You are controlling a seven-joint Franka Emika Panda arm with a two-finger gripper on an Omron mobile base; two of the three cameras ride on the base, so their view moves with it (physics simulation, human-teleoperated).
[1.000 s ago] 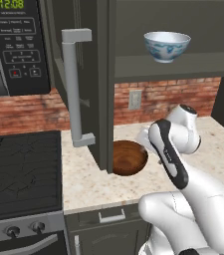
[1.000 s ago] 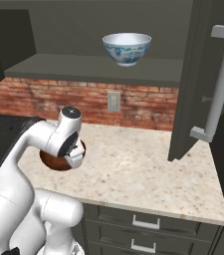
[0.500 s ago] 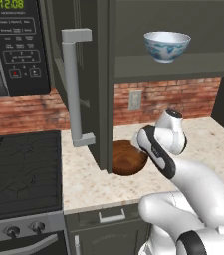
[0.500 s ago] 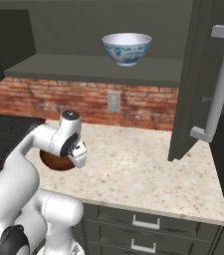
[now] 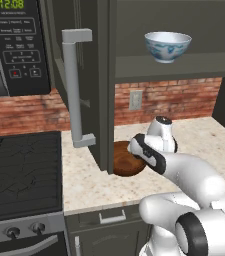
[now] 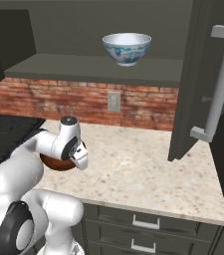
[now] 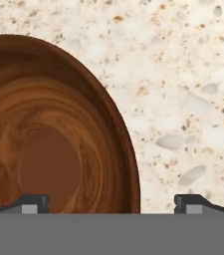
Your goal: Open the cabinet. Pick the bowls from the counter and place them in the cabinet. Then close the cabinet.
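Hovering low over the brown wooden bowl (image 7: 54,144), the gripper (image 7: 111,201) has its jaws spread wide, grasping nothing. Hand view: one fingertip (image 7: 31,203) sits over the bowl's hollow, the other over bare speckled counter (image 7: 183,99), so the bowl's rim wall lies between them. Whether either tip touches the wood, cannot tell.

Left base view: brown bowl (image 5: 126,159) rests on the counter (image 5: 86,182), just beside the lower corner of the open left cabinet door (image 5: 91,75), partly behind the arm's wrist. Right base view: same bowl (image 6: 56,162) peeks out under the white wrist, near the counter's left end.

White bowl with pale blue pattern (image 5: 167,46) stands upright on the lower shelf of the cabinet (image 5: 184,65), well above the counter. Right base view shows it (image 6: 127,48) set back from the shelf's front edge.

Both cabinet doors swung open; right door (image 6: 195,79) with its long grey bar handle (image 6: 218,84) juts out over the counter. Left door's handle (image 5: 74,87) faces the camera.

Black microwave (image 5: 14,47) hangs left of the cabinet, stovetop (image 5: 21,170) below it. Brick backsplash (image 6: 73,102) with a wall outlet (image 6: 114,101) behind the counter. Drawers (image 6: 143,224) under the counter edge.
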